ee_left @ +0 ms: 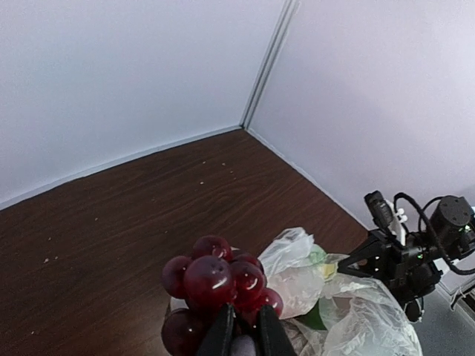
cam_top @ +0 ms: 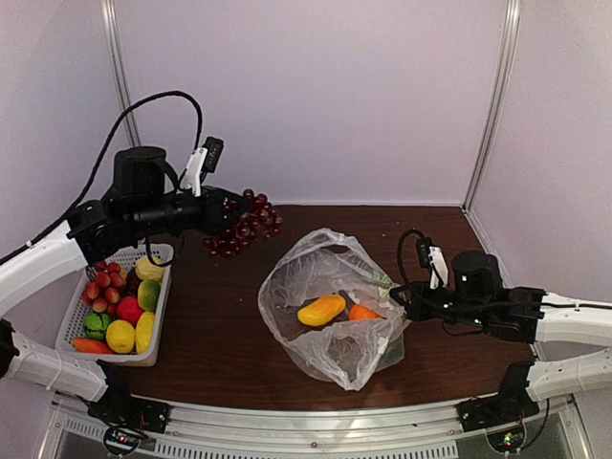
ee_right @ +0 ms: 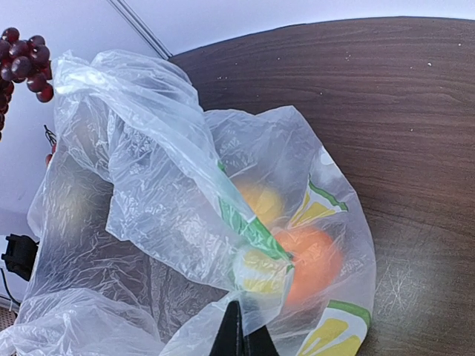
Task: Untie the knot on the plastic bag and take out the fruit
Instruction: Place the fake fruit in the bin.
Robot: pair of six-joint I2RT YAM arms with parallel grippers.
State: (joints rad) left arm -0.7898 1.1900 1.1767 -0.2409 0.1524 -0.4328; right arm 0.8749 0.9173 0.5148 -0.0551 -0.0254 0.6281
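1. The left fingers [ee_left: 221, 335] pinch a dark red grape bunch [cam_top: 244, 227], held in the air over the far left of the tabletop [cam_top: 220, 335].
2. The right fingers [ee_right: 234, 335] are pressed together on the right rim of the plastic bag [cam_top: 330, 359].
3. The bag lies open mid-tabletop, holding a mango [cam_top: 321, 309] and an orange [cam_top: 361, 312].
4. A white basket [cam_top: 69, 330] of fruit sits at the left edge.

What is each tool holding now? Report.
Left tool: closed on the dark red bunch of grapes.
Right tool: closed, pinching the clear crinkly plastic bag.
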